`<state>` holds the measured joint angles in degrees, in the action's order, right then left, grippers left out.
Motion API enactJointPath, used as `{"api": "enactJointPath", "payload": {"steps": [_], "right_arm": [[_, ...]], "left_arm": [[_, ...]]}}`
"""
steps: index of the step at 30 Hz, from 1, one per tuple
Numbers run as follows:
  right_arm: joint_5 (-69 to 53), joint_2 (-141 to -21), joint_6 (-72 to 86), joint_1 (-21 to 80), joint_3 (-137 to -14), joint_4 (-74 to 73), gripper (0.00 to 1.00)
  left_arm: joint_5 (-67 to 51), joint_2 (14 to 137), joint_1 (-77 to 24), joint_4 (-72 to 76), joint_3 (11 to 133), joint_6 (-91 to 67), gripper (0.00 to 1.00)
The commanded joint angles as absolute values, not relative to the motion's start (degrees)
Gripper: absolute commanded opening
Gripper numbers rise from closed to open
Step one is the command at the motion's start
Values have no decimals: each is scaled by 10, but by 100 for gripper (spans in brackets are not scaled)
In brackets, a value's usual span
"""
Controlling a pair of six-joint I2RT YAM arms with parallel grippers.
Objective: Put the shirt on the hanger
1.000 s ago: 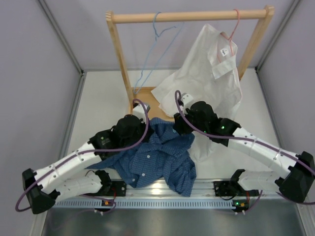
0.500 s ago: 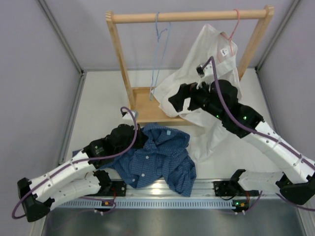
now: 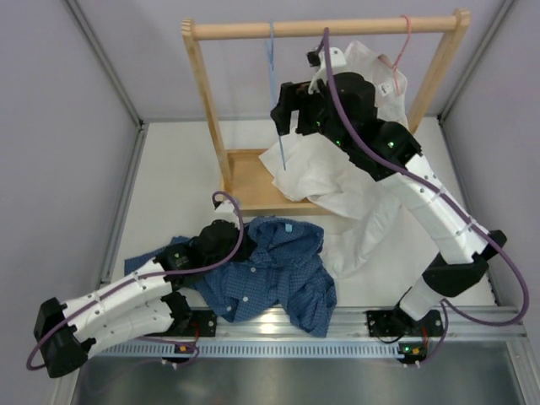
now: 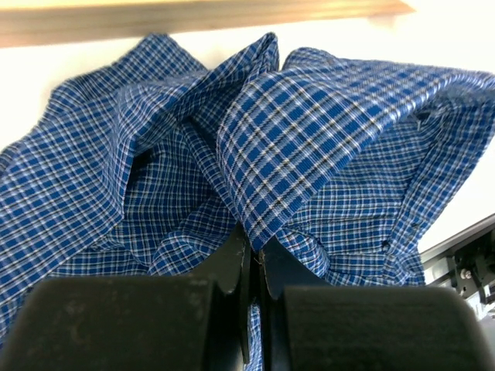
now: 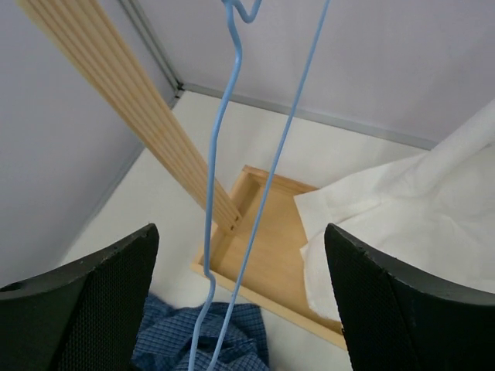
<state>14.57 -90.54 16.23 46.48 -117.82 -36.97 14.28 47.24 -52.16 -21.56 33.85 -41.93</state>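
- Dark blue fine-checked shirt [image 3: 270, 270], soft woven cloth with small white buttons, lies crumpled in folds on the white table [image 3: 177, 169], near the front edge and just in front of the rack's base.
- Left gripper [image 4: 251, 249] is clamped together on 1 raised fold of that shirt.
- Thin light-blue wire hanger [image 5: 280, 154] hangs by its curved hook from the round rail of the pale wooden rack [image 3: 329, 28].
- Right gripper [image 5: 244, 305] stands spread apart, and the hanger's 2 wires pass between its textured black fingers [image 5: 410, 309]; contact cannot be told.
- Plain white shirt [image 3: 354, 169] drapes from a thin pink hanger [image 3: 405, 42] on the same rail.
- Compared with 1 second ago, the right arm has risen from the checked shirt's collar to the hanger, its jaws have parted, and the hanger now shows edge-on.
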Motion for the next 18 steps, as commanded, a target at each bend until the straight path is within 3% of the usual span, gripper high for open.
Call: {"api": "enactJointPath", "payload": {"steps": [1, 2, 3, 6, 14, 16, 18], "right_arm": [[178, -949, 104, 468, -1228, -438, 81], [184, -961, 99, 465, -1233, -452, 76], [187, -962, 95, 464, -1232, -456, 64], [192, -950, 89, 461, -1209, -456, 44], [200, -929, 71, 459, -1182, -454, 32], [192, -927, 65, 454, -1176, -449, 25], [189, -927, 64, 449, -1173, -448, 12]], "left_arm": [[121, 483, -520, -171, 325, -425, 0], [120, 484, -520, -167, 323, -425, 0], [119, 486, -520, -164, 318, -425, 0], [107, 490, -520, -155, 313, -425, 0], [98, 504, -520, -149, 308, -417, 0], [98, 506, -520, -149, 307, -417, 0], [93, 512, -520, -148, 305, -417, 0]]}}
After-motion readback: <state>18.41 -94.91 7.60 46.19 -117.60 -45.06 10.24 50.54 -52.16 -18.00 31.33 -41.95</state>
